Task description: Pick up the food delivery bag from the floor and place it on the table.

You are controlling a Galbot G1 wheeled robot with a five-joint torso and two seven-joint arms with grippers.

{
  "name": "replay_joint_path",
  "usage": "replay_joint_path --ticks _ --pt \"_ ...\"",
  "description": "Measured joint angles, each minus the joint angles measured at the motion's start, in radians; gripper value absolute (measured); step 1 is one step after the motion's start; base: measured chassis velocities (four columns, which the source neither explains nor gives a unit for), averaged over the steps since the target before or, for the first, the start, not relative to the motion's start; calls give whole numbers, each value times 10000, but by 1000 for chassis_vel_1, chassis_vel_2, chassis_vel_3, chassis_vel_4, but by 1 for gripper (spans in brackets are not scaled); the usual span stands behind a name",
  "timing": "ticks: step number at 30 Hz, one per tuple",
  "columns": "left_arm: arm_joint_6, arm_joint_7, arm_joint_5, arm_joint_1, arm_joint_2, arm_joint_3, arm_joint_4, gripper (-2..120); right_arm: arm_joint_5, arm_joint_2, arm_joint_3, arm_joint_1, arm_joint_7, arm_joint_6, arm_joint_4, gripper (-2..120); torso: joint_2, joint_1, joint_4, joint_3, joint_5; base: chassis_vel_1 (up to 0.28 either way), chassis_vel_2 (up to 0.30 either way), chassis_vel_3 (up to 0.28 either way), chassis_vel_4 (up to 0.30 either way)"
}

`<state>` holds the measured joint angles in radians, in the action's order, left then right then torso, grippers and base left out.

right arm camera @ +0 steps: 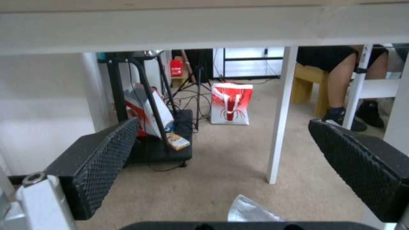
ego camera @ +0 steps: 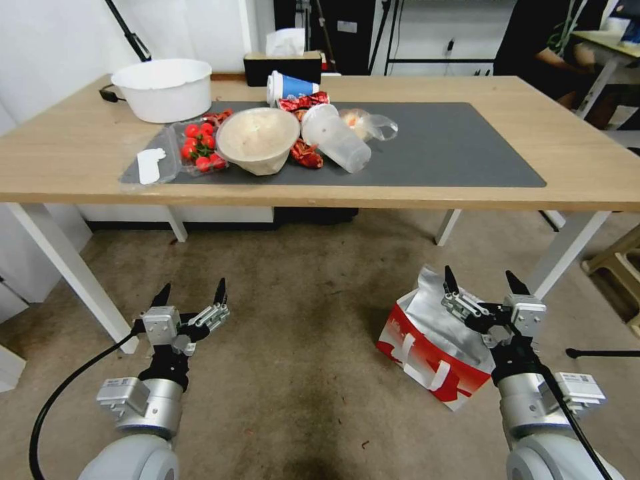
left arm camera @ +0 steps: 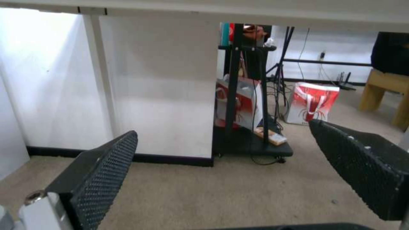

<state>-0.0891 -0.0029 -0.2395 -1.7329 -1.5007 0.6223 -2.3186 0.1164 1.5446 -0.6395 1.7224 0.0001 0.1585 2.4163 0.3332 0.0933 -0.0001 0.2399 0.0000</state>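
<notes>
The right hand (ego camera: 481,282) hovers wide open and empty over the foil-lined white-and-red paper delivery bag (ego camera: 427,350) slumped at 4 o'clock on the carpet floor (ego camera: 300,333) (presumably lining up a grab), while the left hand (ego camera: 191,293) waits open and empty at 8 o'clock below the light-wood counter (ego camera: 587,167).

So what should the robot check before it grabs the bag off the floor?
1. Right end effector open: ok, fingers spread wide.
2. Right end effector lined up with the food delivery bag: not yet, it points level ahead over the bag's open foil top.
3. Bag's white handles within reach: cannot tell, the straps lie on the side, not between the fingers.
4. Left end effector out of the way: ok, open, above bare floor.
5. Free spot on the table: ok, the mat is bare toward the robot's right.
</notes>
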Motion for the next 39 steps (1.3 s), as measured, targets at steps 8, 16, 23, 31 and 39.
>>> replay_joint_path --ticks 8,16,23,31,39 --pt "1 1 0 0 0 -3 0 100 0 0 1 -3 4 -5 -3 100 -142 -45 0 -93 0 0 0 0 0" --pt "1 1 0 -6 15 1 0 100 1 -2 0 6 7 -15 -2 100 -466 -128 0 -336 0 0 0 0 0" --pt "5 1 0 -11 20 2 -1 100 1 -8 -1 22 7 -22 1 100 -663 -181 0 -481 0 0 0 0 0" --pt "10 1 0 6 31 2 0 100 0 -12 -6 18 8 -43 8 100 -1099 -291 0 -806 0 0 0 0 0" --pt "5 -1 -5 51 36 4 90 100 -14 -4 -2 -28 3 -55 -70 100 -1527 -390 0 -1134 0 0 0 0 0"
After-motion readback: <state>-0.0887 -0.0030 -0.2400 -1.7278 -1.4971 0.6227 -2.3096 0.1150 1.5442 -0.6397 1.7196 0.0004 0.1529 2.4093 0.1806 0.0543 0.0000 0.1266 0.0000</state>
